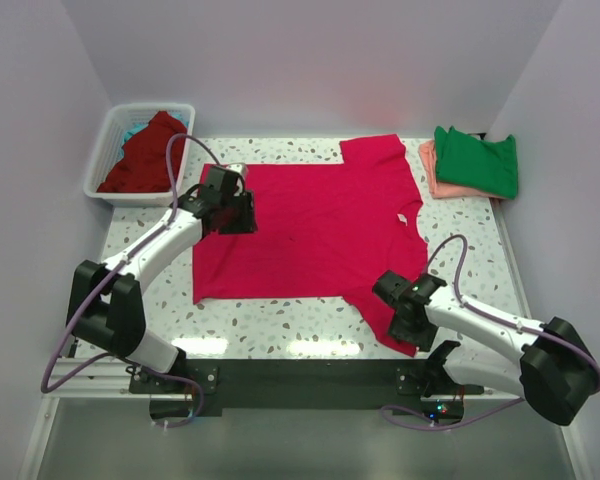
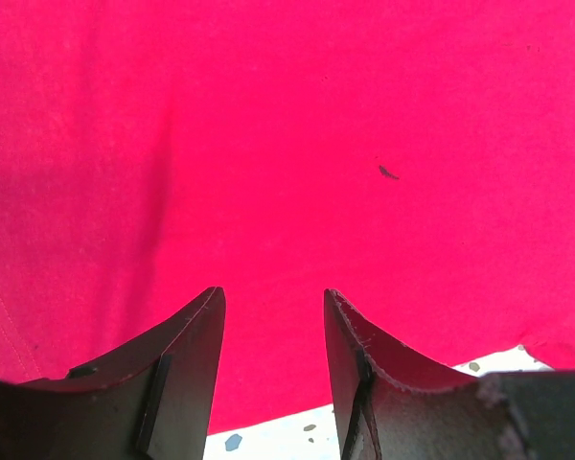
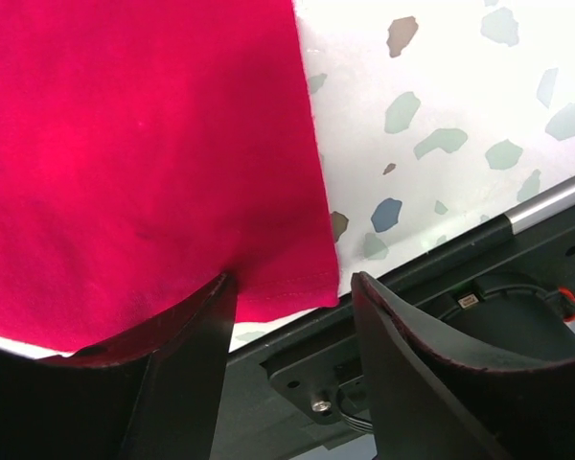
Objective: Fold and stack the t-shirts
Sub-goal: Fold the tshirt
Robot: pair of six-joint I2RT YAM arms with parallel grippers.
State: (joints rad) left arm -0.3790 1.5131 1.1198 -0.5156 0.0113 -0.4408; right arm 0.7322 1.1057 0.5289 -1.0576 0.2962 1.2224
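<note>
The speckled table carries your crimson-pink t-shirt spread flat, its body ahead of the left gripper and a sleeve hem under the right gripper. Off beside the left jaws, a white basket holds a dark red shirt. Far beyond the right jaws, a green shirt tops a salmon-pink one. Both pairs of jaws stand parted, gripping nothing, and the hem's corner reaches into the right gap.
</note>
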